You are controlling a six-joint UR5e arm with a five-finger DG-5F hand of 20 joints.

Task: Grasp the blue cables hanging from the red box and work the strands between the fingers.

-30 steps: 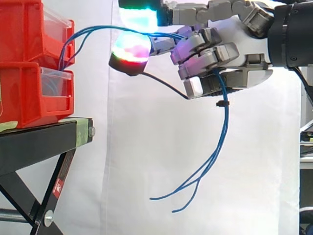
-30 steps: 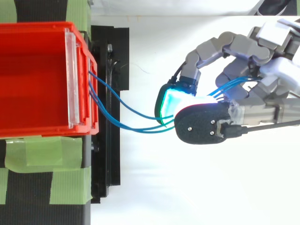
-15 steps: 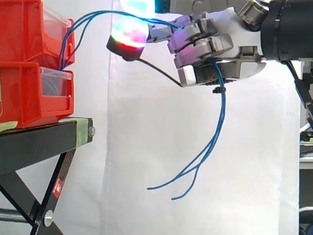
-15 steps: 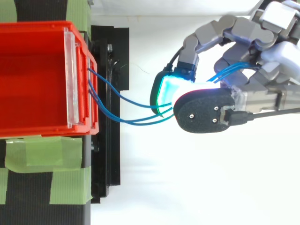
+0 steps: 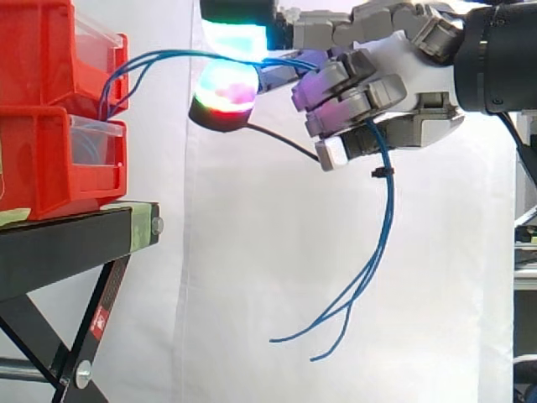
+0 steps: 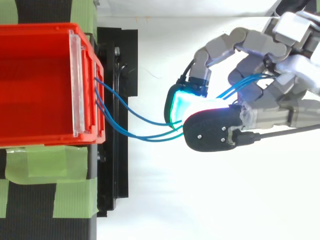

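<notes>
The blue cables (image 5: 389, 206) ran through the hand (image 5: 404, 60), whose fingers were curled round them. Their loose ends dangled below it, and the rest stretched beyond its fingertips to the red bin (image 5: 52, 168). Working the strands well probably called for a light, rolling pinch, with slack left toward the bin.
</notes>
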